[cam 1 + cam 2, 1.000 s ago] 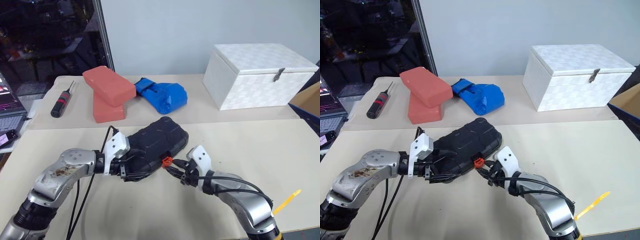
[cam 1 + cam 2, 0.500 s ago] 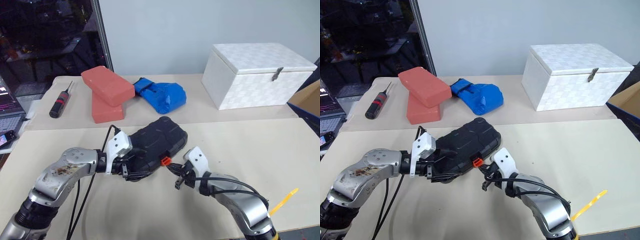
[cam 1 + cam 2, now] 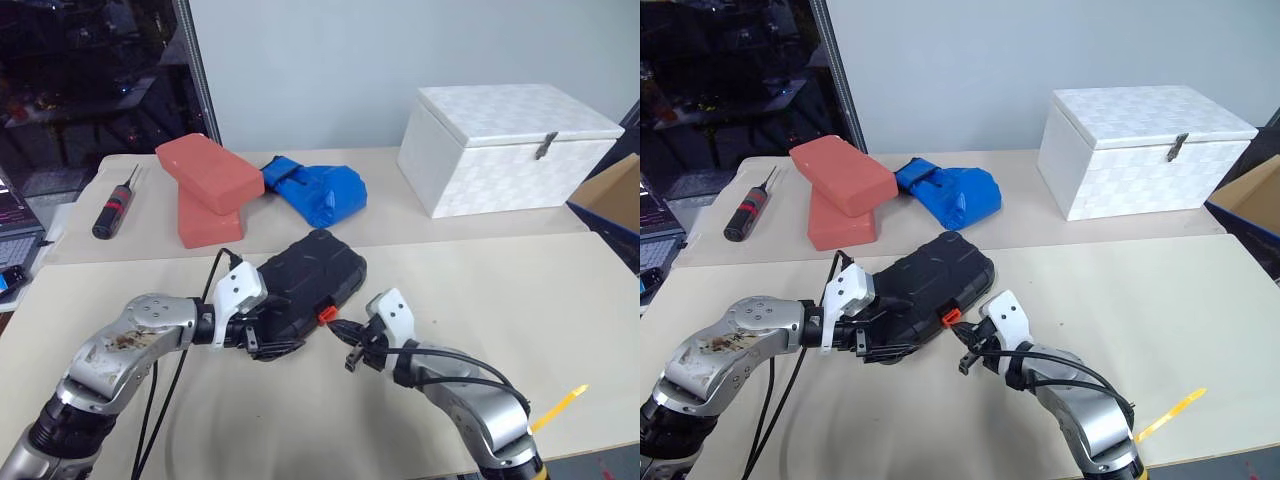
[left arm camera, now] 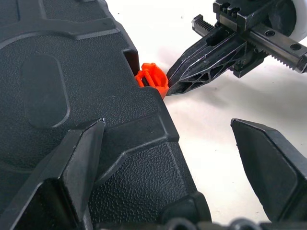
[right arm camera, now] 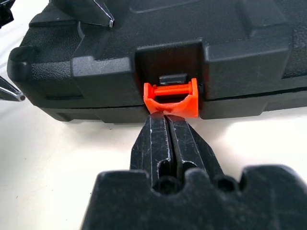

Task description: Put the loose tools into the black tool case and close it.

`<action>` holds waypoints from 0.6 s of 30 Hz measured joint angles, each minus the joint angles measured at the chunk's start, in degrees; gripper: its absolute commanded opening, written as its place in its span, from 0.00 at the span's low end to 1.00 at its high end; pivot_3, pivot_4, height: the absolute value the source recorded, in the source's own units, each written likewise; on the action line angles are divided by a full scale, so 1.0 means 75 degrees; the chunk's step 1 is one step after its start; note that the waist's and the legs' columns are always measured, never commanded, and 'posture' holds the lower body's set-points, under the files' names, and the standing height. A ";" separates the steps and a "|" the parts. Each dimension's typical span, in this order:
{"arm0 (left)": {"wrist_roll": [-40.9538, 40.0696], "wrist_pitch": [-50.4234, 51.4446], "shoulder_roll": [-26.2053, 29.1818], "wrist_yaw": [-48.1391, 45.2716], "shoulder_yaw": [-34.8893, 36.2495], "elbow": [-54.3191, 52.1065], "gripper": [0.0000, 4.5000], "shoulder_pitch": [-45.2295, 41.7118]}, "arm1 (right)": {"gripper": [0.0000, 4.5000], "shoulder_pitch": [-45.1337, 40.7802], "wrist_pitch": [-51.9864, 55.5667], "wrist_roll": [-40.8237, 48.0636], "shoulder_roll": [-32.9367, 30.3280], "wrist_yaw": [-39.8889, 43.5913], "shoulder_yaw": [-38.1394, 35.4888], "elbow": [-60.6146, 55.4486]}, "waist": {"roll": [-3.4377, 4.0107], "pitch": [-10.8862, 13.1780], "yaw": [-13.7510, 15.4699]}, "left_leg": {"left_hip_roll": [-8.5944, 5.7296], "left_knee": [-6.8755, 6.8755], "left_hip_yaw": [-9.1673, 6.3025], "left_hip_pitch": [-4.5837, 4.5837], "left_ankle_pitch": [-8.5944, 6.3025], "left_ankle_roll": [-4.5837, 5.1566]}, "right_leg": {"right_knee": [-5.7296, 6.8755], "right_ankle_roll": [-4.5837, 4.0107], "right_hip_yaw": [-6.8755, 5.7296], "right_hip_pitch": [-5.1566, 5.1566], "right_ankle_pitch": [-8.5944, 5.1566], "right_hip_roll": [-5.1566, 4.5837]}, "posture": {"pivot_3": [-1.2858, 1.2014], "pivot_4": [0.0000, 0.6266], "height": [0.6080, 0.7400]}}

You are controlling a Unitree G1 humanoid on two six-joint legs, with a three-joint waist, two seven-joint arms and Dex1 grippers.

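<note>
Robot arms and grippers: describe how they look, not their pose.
Both arms have rounded silver-grey metal shells; the left arm bears brownish scuffs. Each wrist carries a white block. Black cables loop along both. The left gripper has wide black wedge-shaped fingers; the right gripper has slim black fingers with toothed rails behind.

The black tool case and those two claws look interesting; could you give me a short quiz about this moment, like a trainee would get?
1. True or false: the black tool case lies with its lid down.
2. Which claw has its tips at the orange latch? A. left claw B. right claw C. neither
3. Fill in: the left claw's fingers stand ____, one finger over the case's shell.

Key
1. True.
2. B; its fingers are pressed together, tips meeting the latch's lower edge.
3. Open.
</note>
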 measured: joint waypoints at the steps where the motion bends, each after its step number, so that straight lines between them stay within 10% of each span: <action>1: 0.0006 0.0000 0.0000 0.0015 0.0001 -0.0002 1.00 0.0027 | 0.01 -0.0018 -0.0001 0.0000 0.0029 0.0000 0.0001 0.0034 | 0.0000 0.0000 -0.0009 | 0.0003 -0.0001 0.0000 0.0001 0.0000 0.0000 | 0.0000 0.0000 0.0002 0.0000 0.0000 -0.0001 | 0.52 0.24 1.00; 18: 0.0683 -0.0662 0.0013 0.0174 0.0052 0.0143 1.00 0.0417 | 0.01 -0.1234 -0.0333 -0.0342 0.0288 0.0106 0.0203 0.1579 | 0.0014 -0.0009 -0.0144 | 0.0005 -0.0018 0.0002 0.0016 0.0000 -0.0001 | -0.0002 -0.0003 0.0010 0.0002 0.0001 -0.0019 | 0.52 0.24 1.00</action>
